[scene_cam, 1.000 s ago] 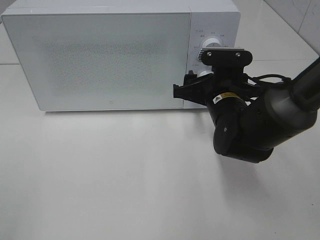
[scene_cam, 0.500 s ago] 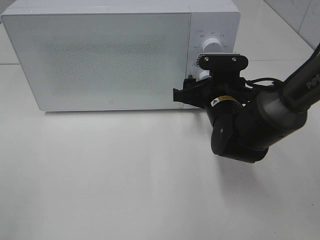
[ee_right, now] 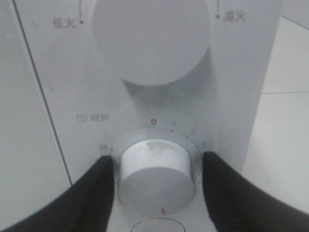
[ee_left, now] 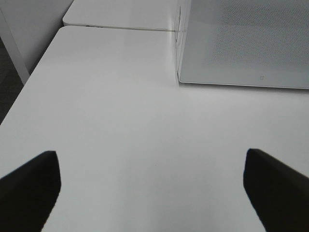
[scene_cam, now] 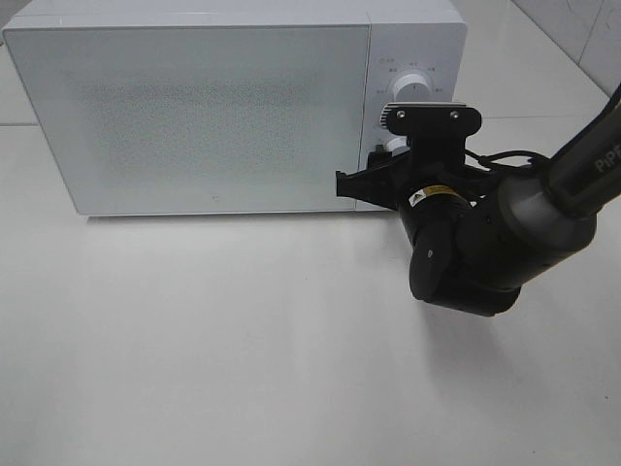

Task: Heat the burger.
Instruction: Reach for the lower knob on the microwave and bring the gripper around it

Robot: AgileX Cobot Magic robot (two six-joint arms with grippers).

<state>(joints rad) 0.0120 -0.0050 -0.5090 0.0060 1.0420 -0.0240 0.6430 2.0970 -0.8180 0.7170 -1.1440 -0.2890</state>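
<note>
Left claw (ee_left: 148, 159) hangs wide open over the white table (ee_left: 111, 106), holding nothing. Further in, the right arm (scene_cam: 485, 248) reaches to the microwave (scene_cam: 194, 107) panel. The right claw (ee_right: 157, 162) is part open, with one finger (ee_right: 91, 193) on each side of the lower timer knob (ee_right: 155, 176) and very close to it (cannot tell if they pinch it). The bigger knob (ee_right: 152, 38) sits above. The door (scene_cam: 204, 126) is shut and frosted. The burger is not seen in any view, so cannot tell where it is
</note>
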